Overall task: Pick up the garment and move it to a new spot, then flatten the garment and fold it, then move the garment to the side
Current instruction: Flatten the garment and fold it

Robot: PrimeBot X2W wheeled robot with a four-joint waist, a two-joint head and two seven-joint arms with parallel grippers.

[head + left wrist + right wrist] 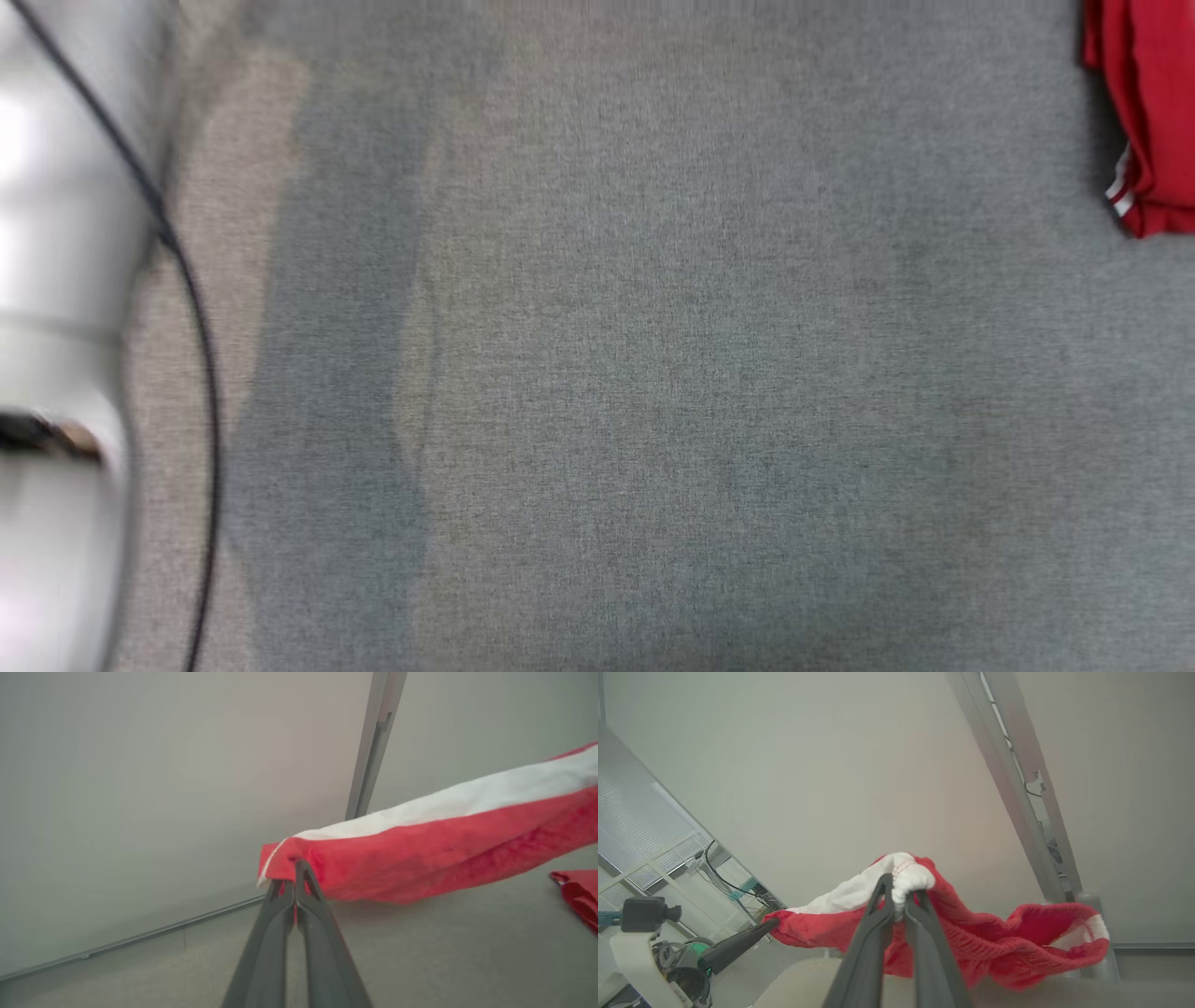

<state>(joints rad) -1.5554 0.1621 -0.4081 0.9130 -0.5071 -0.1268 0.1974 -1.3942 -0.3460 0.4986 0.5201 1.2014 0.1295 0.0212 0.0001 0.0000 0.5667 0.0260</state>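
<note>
Between the closed fingers of the left gripper (295,870), a red edge of the garment (420,858) is pinched tight. The right gripper (899,891) is likewise clamped shut on the garment's white band. The cloth hangs stretched between them, in the air above the grey table (653,373). This looks like the carrying step. Next, both arms probably need to lower it evenly, taut, onto open table. A red cloth (1148,112) shows at the table's right edge; it is not the same garment.
</note>
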